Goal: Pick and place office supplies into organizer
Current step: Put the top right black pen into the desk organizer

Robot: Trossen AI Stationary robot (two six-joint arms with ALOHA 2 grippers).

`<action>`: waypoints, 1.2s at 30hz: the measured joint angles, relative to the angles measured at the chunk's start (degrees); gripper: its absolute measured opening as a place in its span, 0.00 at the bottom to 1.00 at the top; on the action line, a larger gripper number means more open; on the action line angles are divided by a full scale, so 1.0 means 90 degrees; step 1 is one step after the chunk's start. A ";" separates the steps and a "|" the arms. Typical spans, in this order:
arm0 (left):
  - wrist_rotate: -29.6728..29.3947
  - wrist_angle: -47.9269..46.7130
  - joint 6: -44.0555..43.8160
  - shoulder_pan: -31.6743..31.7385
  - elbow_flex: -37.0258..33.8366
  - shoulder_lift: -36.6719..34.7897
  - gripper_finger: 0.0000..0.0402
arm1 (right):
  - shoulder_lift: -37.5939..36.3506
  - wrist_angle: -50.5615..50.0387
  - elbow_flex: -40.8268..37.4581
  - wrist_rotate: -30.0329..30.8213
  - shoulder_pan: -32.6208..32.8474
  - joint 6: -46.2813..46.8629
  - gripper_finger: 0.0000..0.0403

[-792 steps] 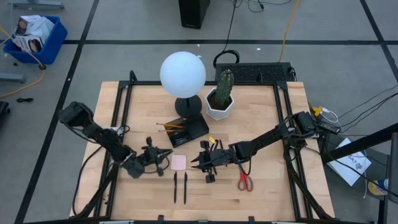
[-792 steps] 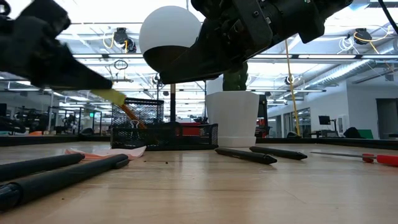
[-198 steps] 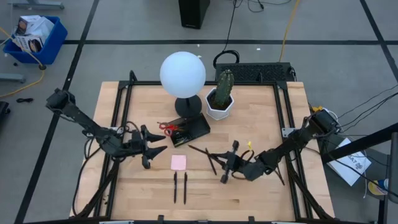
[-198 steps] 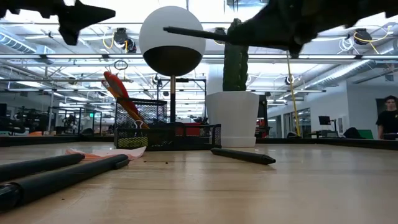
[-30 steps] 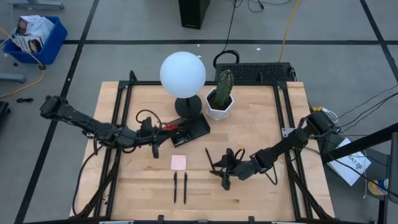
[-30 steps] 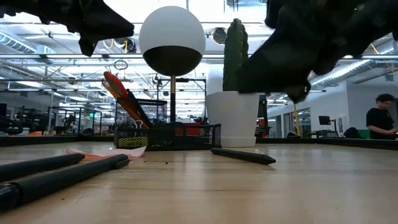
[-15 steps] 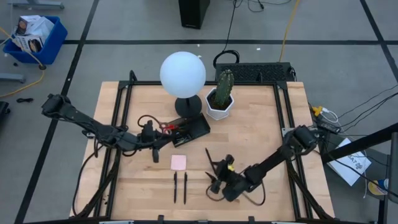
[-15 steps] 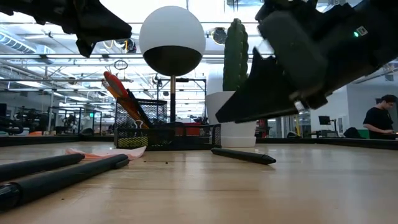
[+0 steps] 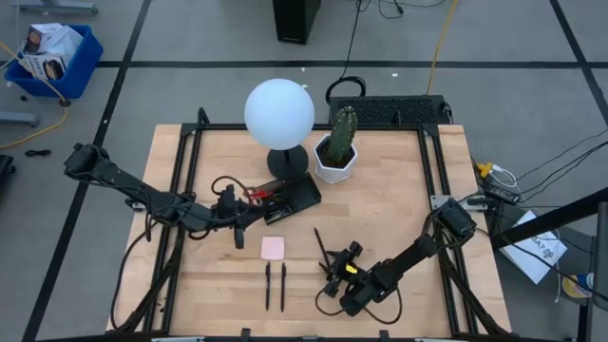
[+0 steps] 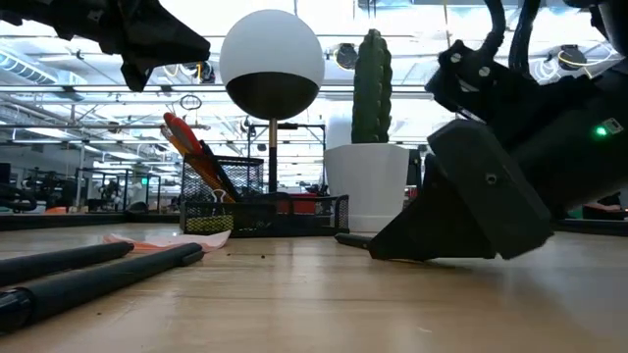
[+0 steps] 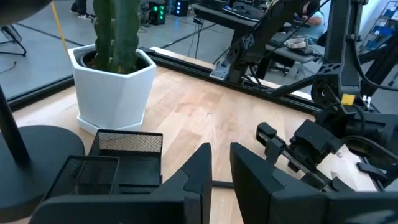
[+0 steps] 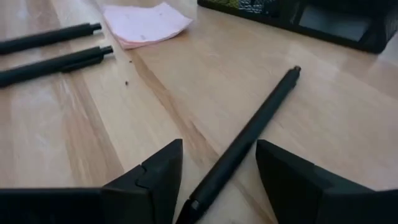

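The black mesh organizer (image 9: 290,198) stands in front of the lamp base, with the red-handled scissors (image 9: 253,194) leaning up out of it. A pink sticky-note pad (image 9: 273,248) lies flat on the table, with two black pens (image 9: 275,285) side by side near it. A third black pen (image 9: 322,250) lies alone to their right. My right gripper (image 9: 330,276) is down at the table, open, its fingers on either side of that pen's (image 12: 249,137) near end. My left gripper (image 9: 239,228) hovers just left of the organizer (image 11: 106,168), open by a narrow gap and holding nothing.
The white globe lamp (image 9: 279,114) and the white hexagonal cactus pot (image 9: 336,157) stand behind the organizer at the far side. Bare wood lies right of the lone pen. A black frame borders the table.
My right gripper has come down from above the table to the tabletop, shifting toward the near edge and a little right. Its open fingers now sit on either side of the lone pen's near end. The pen has stayed where it was.
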 joint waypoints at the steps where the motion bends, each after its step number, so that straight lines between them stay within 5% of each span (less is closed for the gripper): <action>1: 0.0002 0.0002 -0.0001 0.0000 0.0000 0.0000 0.16 | 0.0028 0.0030 -0.0022 0.0004 0.0013 0.0092 0.48; 10: 0.0001 0.0021 -0.0010 0.0000 0.0000 0.0000 0.16 | 0.0124 0.0132 -0.0432 0.0005 0.0022 0.0639 0.40; 21: 0.0069 -0.0046 -0.0243 0.0000 0.0000 0.0000 0.16 | 0.0124 0.0220 -0.0793 -0.0053 0.0000 0.0838 0.06; 32: 0.0733 -0.0008 0.0096 0.0061 0.0000 0.0002 0.16 | -0.0087 0.0531 -0.0865 -0.0067 -0.0043 0.0475 0.07; 36: 0.0736 -0.0008 0.0101 0.0058 0.0000 0.0002 0.25 | -0.0370 0.0604 -0.0865 -0.0237 -0.0098 -0.0112 0.06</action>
